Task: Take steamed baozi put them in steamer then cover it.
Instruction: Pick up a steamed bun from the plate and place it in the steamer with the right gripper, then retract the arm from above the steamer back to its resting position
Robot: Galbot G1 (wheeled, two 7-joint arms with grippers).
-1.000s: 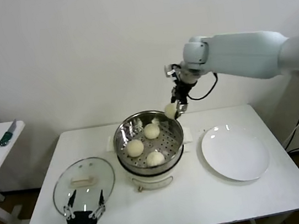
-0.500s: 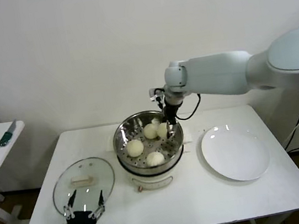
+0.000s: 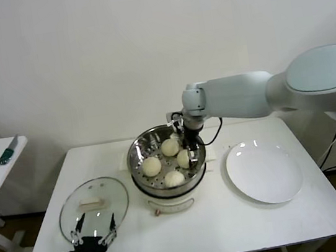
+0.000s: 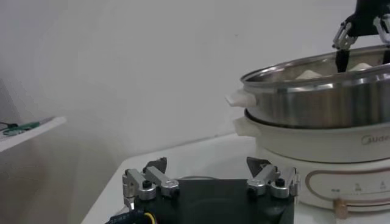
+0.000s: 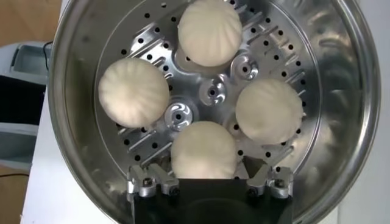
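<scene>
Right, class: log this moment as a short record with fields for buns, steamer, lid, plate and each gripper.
buns: four in the steamer; the fourth bun sits between the right gripper's fingers
steamer: uncovered, on its white base
lid: flat on the table, on the robot's left side of the steamer
plate: bare, on the other side
right gripper: inside the steamer, open around the bun
left gripper: open, near the lid's front edge

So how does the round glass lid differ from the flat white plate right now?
The transparent glass lid lies left of the steel steamer and carries a white handle; the white plate lies right of it, opaque and bare. The lid has a metal rim; the plate doesn't. Both are round and flat on the table.
</scene>
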